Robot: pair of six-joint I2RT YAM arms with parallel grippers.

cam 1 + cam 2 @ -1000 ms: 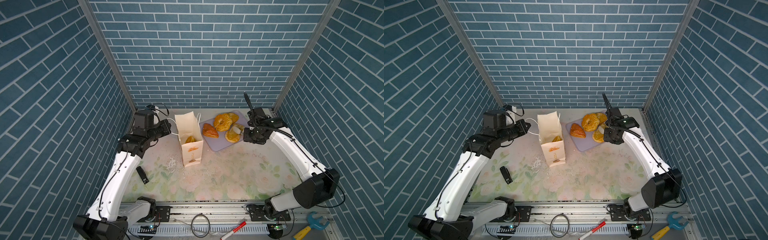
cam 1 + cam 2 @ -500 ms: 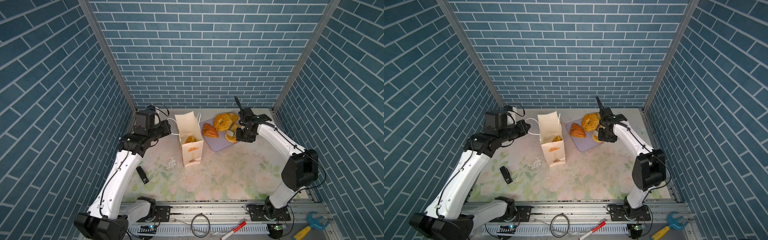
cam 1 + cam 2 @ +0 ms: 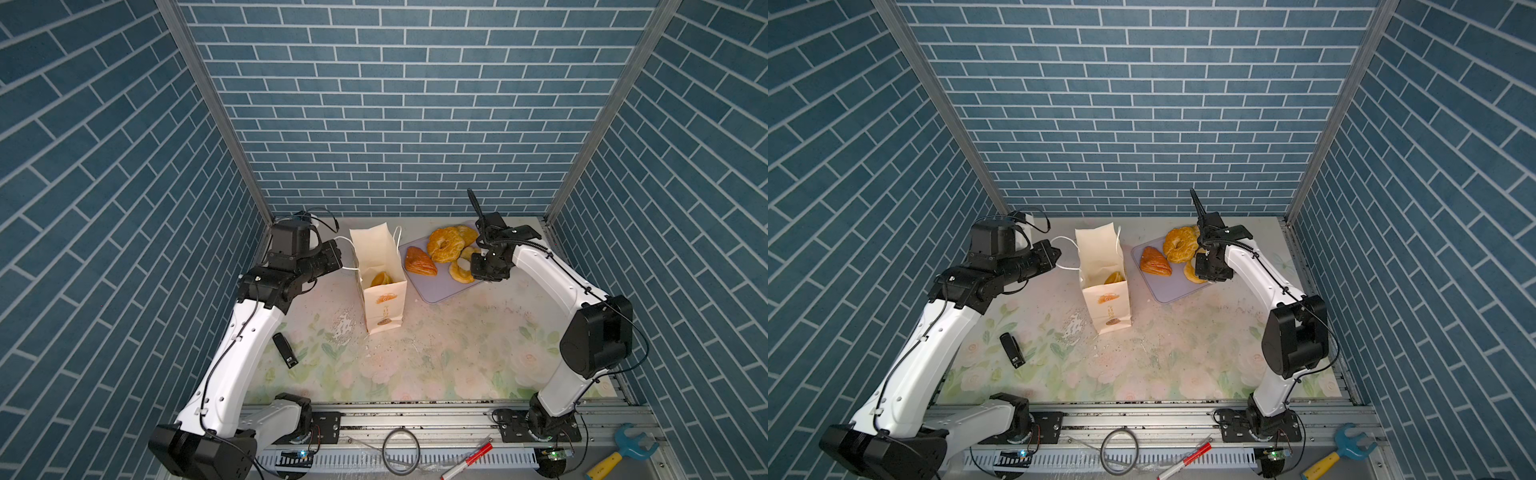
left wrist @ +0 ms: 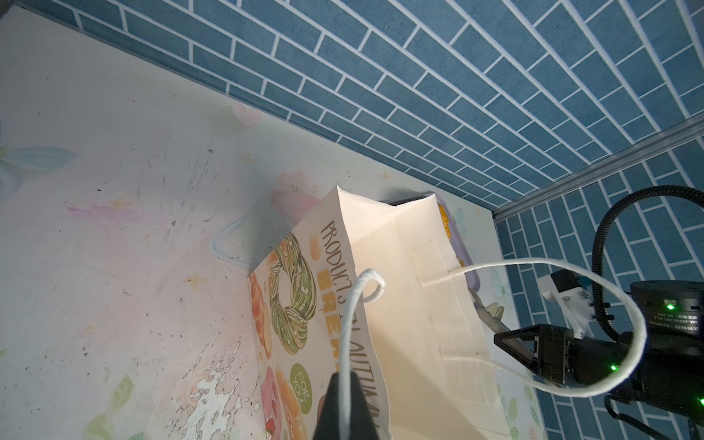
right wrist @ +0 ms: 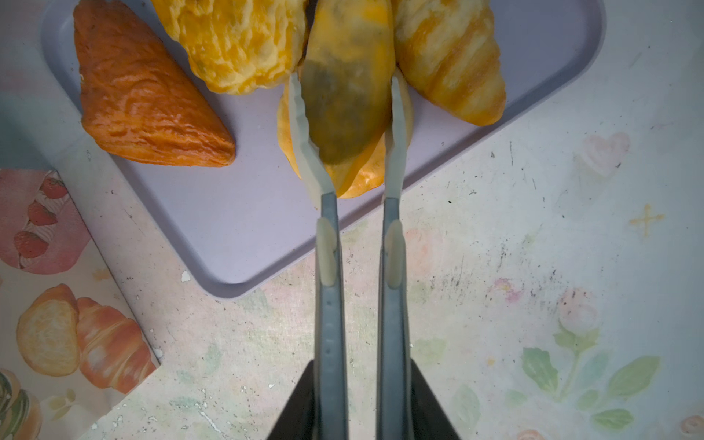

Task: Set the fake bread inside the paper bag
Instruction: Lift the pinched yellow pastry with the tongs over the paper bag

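Over the tray (image 5: 213, 228), right tool (image 5: 344, 84) grips an oval roll (image 5: 348, 125); left tool (image 4: 344, 407) clamps the bag handle (image 4: 349, 324)

Lilac tray (image 3: 440, 286) set at back right of floral counter (image 3: 436, 353). Small black gadget (image 3: 285, 350) laid flat at left. Red marker (image 3: 467, 460) and blue-yellow toy wrench (image 3: 629, 442) seen past front rail (image 3: 415, 419). Blue brick walls (image 3: 395, 104) around.
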